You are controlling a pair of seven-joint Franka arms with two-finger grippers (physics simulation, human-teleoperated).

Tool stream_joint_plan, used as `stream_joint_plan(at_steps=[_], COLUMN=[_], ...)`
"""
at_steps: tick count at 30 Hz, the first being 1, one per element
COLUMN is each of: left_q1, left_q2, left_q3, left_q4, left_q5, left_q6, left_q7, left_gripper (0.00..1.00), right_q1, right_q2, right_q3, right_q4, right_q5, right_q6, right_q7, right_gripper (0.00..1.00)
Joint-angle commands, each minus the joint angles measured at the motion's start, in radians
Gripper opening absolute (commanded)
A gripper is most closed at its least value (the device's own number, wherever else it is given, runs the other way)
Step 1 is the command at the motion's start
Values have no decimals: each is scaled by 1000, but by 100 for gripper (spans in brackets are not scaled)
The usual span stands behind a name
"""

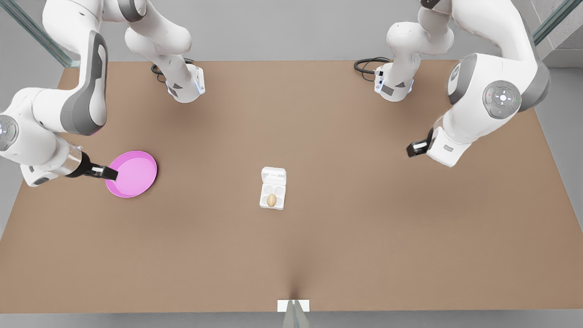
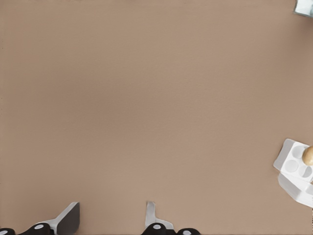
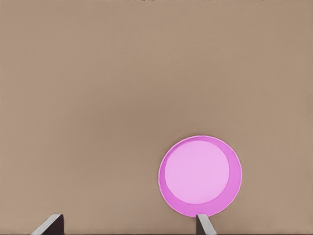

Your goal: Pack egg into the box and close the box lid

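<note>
While the pink plate (image 1: 135, 173) lies far off toward the front view's left of the box (image 1: 273, 188), the right hand (image 1: 105, 173) hangs at that plate's outer rim, its fingers (image 3: 205, 225) spread wide and holding nothing. In the right wrist view the plate (image 3: 200, 176) sits just beyond those fingertips on the bare brown worktop (image 1: 291, 246). The box rests near the middle of the worktop with the box lid (image 1: 273, 176) folded back flat, on the side nearer the arm bases. The egg (image 1: 271, 200) sits in one cup of the box, in the row farthest from the lid. Well away on the front view's right of the box, the left hand (image 1: 415, 148) hovers above the worktop, fingers (image 2: 67, 219) parted and empty; its wrist view catches the box (image 2: 295, 169) and the egg (image 2: 308, 155) at the frame's edge.
</note>
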Motion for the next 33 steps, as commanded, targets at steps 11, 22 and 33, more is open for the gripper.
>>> stream_joint_plan(at_steps=[11, 22, 33], left_q1=[-175, -307, -396], left_q2=[173, 414, 577], left_q3=[-144, -355, -355], left_q4=[131, 182, 185], left_q5=[-59, -85, -79], left_q6=[-31, 268, 402], left_q7=[-355, -517, -513], left_gripper=[21, 21, 21], right_q1=[-57, -78, -86], right_q2=[67, 85, 107], right_q3=[1, 0, 0], right_q4=[74, 75, 89], right_q5=[114, 116, 134], right_q6=[11, 11, 13], right_q7=[1, 3, 4], right_gripper=[100, 100, 100])
